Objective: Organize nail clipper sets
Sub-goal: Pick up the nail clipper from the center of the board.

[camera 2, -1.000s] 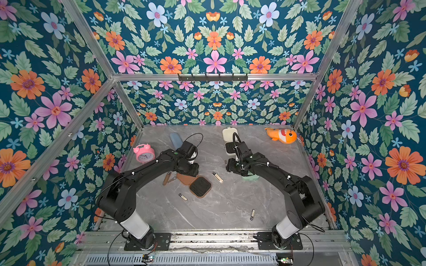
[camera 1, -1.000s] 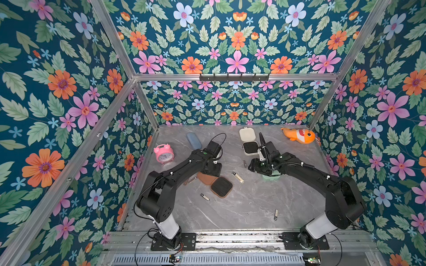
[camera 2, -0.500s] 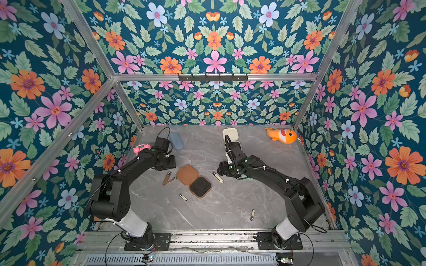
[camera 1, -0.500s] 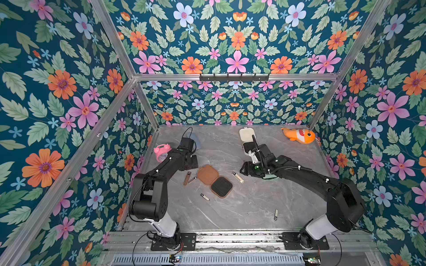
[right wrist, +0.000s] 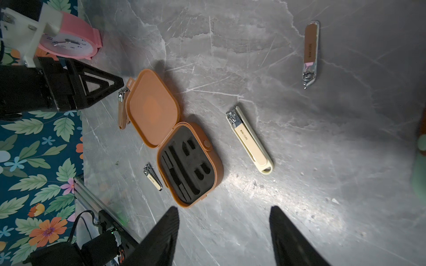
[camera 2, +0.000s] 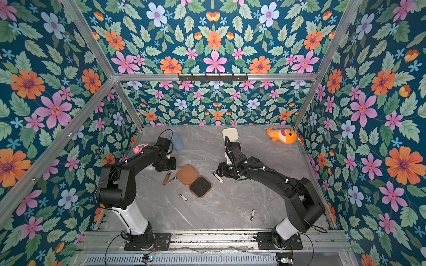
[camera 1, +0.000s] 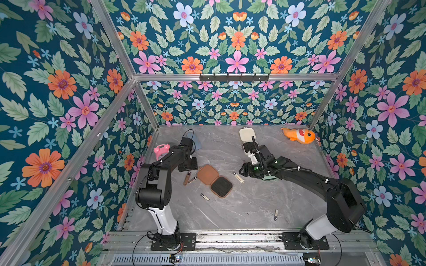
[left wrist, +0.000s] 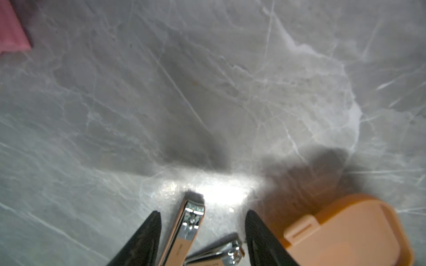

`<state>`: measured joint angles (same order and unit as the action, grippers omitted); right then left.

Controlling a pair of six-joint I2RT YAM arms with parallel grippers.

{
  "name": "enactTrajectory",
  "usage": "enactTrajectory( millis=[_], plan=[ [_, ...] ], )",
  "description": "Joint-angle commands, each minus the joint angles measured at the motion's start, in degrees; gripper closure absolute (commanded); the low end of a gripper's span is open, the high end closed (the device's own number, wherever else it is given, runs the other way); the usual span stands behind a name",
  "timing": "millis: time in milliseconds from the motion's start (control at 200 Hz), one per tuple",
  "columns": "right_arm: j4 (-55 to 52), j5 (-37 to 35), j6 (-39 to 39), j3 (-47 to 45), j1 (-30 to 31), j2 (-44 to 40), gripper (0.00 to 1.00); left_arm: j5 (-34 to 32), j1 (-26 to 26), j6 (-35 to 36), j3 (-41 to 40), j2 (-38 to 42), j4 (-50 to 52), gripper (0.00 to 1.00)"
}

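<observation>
Brown plastic rounded-square hinged case (right wrist: pixel 170 135) lay open, slots empty; you had packed nothing. Left gripper (left wrist: pixel 202 213) straddled a copper-toned metal clipper (left wrist: pixel 187 230), unclamped; right gripper (right wrist: pixel 224 208) gaped empty.

Top views are bright and sharp; wrist views are dimmer, with glare on the table (left wrist: pixel 219 191) and blurred edges.
</observation>
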<state>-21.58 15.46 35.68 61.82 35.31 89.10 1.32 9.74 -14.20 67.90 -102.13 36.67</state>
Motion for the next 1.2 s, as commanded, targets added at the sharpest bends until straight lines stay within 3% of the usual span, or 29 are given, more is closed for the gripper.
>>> enactTrajectory(
  millis=[0,300,740,865,1055,1195],
  plan=[
    [1.2,1.1,-0.1,0.8,0.0,0.5,0.36,0.3,-0.2,2.0,-0.7,-0.8,2.7,0.39],
    [1.0,1.3,-0.2,1.3,0.1,0.3,0.37,0.2,-1.9,2.8,-2.5,-3.3,1.8,0.44],
    [0.4,0.3,1.3,2.5,0.1,0.9,0.37,-0.2,-1.9,4.3,-2.9,0.1,4.8,0.77],
    [-5.1,-6.2,5.9,5.0,-0.1,1.3,0.29,-0.5,-2.0,4.7,-0.9,2.4,7.0,0.78],
    [-5.4,-8.0,7.8,2.9,-0.1,-2.1,0.23,0.9,-1.5,4.1,2.5,7.8,10.8,0.78],
    [-6.5,-12.1,9.8,0.5,-0.5,-4.9,0.22,0.5,6.3,0.1,4.7,11.1,11.5,0.76]
  ],
)
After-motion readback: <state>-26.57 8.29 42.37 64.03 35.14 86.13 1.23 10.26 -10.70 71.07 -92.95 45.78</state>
